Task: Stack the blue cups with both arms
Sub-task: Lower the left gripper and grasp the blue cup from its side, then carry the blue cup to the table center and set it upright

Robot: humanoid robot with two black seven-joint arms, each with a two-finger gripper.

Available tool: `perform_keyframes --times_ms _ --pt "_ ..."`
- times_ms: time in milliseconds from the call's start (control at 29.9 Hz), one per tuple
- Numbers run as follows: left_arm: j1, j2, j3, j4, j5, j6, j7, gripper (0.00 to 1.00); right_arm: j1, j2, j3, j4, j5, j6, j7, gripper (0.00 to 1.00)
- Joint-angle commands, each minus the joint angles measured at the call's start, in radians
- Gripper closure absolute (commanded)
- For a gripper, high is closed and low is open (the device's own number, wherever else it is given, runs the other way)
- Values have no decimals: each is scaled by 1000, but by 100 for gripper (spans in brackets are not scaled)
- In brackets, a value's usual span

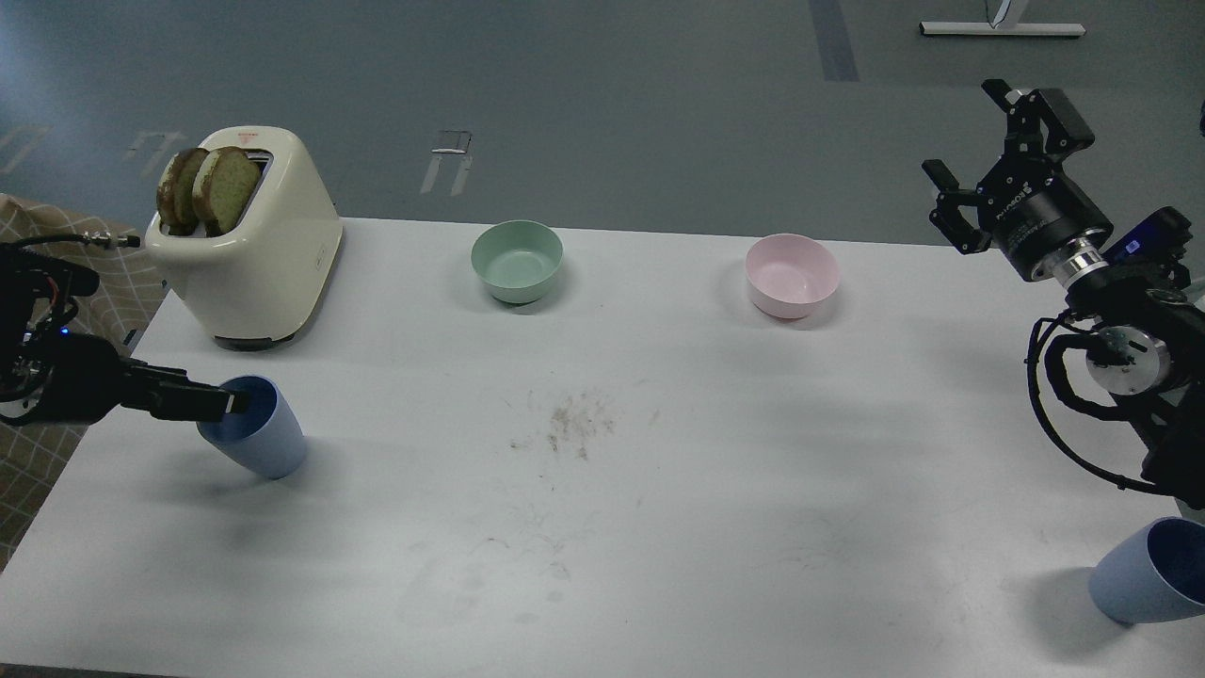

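Note:
One blue cup (266, 443) stands at the left of the white table (659, 527), tilted in view with its mouth towards me. My left gripper (229, 403) comes in low from the left, its tip over the near rim of that cup. Its fingers show as one dark bar, so I cannot tell whether it is open or shut. The second blue cup (1144, 574) stands at the front right corner, partly cut by the view's edge. My right gripper (968, 139) is held high at the far right, open and empty, well above and behind that cup.
A cream toaster (259, 259) with two slices of toast stands at the back left. A mint-green bowl (517, 261) and a pink bowl (792, 275) stand along the back. Scuff marks show in the middle of the table.

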Motion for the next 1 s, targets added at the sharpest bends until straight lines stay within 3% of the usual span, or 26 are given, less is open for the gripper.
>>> perform_keyframes --times_ms 0,67,134,234,301,335,736,971 --pt "5 -22 0 32 3 0 0 18 -7 -2 0 0 0 0 0 0" --pt "16 -25 0 34 3 0 0 24 -10 -2 0 0 0 0 0 0" --pt "31 -27 -2 32 8 0 0 39 -10 -2 0 0 0 0 0 0" --pt "36 -28 -2 34 17 4 0 67 -10 -2 0 0 2 0 0 0" --pt "36 -28 0 34 20 4 0 93 -10 -2 0 2 0 0 0 0" --pt "36 -28 0 32 20 4 0 100 -11 -2 0 2 2 0 0 0" --pt "22 -22 -5 3 26 22 0 100 -11 -8 0 11 0 0 0 0" --pt "-90 9 -6 -166 106 19 0 100 42 -29 0 31 -1 0 0 0"
